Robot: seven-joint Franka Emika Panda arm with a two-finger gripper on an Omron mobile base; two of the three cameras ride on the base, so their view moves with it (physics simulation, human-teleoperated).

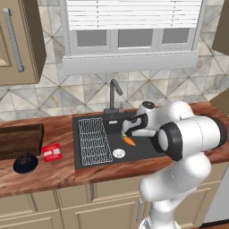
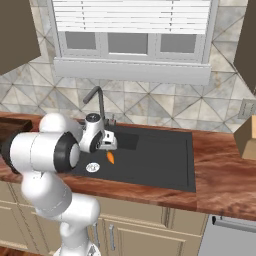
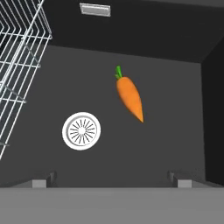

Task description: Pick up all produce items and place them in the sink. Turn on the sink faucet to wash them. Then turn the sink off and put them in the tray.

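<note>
Orange carrot (image 3: 129,98) lies free on black sink (image 3: 175,144) floor, beside drain (image 3: 81,131), w/ bare floor around; gripper (image 3: 111,183) fingers spread, holding nothing.

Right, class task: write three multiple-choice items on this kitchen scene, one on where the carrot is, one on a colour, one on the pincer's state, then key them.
1. Where does the carrot lie?
A. in the tray
B. on the sink floor
C. on the wire rack

2. What colour is the packet on the counter?
A. red
B. blue
C. green

3. How is the pincer?
A. shut on the carrot
B. shut, empty
C. open, empty

Key: B, it rests on the dark basin floor beside the drain; A, plainly red; C, its tips stand wide apart, the carrot lying free.
</note>
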